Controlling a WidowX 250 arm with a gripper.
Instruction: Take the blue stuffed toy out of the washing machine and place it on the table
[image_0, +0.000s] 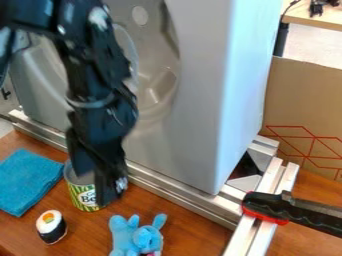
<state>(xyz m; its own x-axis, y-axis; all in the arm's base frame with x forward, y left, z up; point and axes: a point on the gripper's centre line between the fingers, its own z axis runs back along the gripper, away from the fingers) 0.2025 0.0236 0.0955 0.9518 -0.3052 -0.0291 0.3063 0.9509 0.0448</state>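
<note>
My gripper (98, 182) hangs at the left of the camera view, low over a can (82, 195) with a green and yellow striped label. Its fingers stand apart: one is at the can's open top, the other in front of the can's right side. Whether either touches the can, I cannot tell. A blue cloth (28, 181) lies left of the can. Below it on the wooden table is a sushi toy (51, 227) with a white top and dark side. A light blue plush toy (137, 237) sits at the bottom edge, right of the sushi.
Behind the can stands a large grey moulded panel (200, 100), with a metal rail (180, 194) along its base. A black clamp with red pads (294, 210) is fixed to the rails at the right. Cardboard (304, 110) stands beyond.
</note>
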